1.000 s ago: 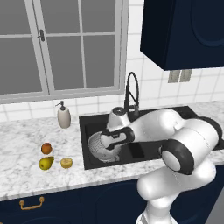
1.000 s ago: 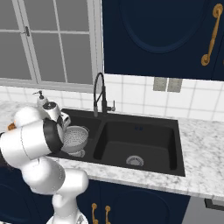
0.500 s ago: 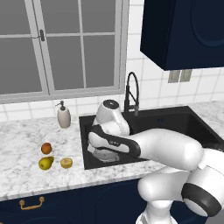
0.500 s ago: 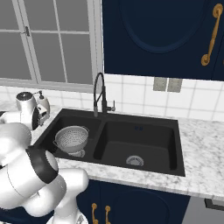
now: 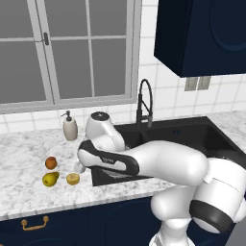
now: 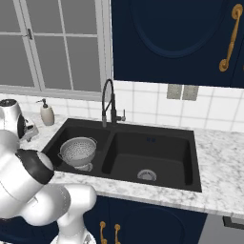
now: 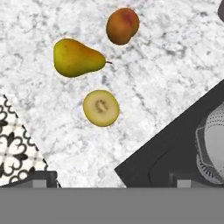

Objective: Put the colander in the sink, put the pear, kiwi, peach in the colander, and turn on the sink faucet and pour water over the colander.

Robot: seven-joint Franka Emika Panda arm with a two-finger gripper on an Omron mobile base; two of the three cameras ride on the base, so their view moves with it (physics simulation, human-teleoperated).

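Colander (image 6: 78,151) sits in left basin of black sink (image 6: 157,169), upright, near basin's front. Pear (image 7: 76,57), kiwi (image 7: 101,107), peach (image 7: 123,26) lie apart on marble counter (image 7: 166,65) left of sink; kiwi nearest sink edge, peach beyond pear. Gripper (image 5: 79,166) hangs over counter just beside kiwi; fingers wide apart in hand view, holding nothing. Faucet (image 6: 110,104) stands behind sink divider. Soap bottle (image 5: 70,127) by window.
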